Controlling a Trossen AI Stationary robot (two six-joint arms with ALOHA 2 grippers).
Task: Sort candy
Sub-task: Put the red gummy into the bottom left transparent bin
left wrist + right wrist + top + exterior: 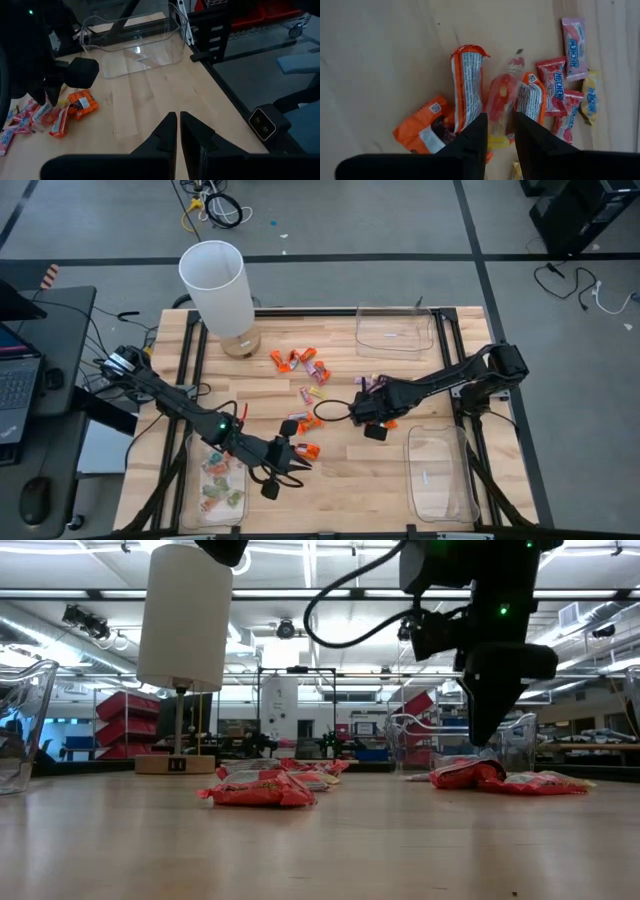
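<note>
Wrapped candy lies loose on the wooden table: orange and pink sweets [303, 361] near the middle and a small pile [470, 85] under my right gripper [499, 131]. That gripper points down, open, with one finger on each side of a red-and-yellow sweet [499, 102]. In the low view the right gripper [483, 745] reaches down to the pile [465, 773]. My left gripper [292, 469] hovers near the front edge, shut and empty, beside an orange sweet [307, 450]. Sorted sweets lie in the clear tray [191, 472] at the front left. My right gripper comes at the pile from above, pointing down. Its fingers [479, 131] flank the red-and-yellow sweet, which lies on the table among the others. I cannot tell whether the fingers touch it.
A white lamp [214, 280] on a wooden base stands at the far left. One clear tray [361, 330] sits at the far right, another [411, 472] at the front right. Orange sweets lie between the two grippers.
</note>
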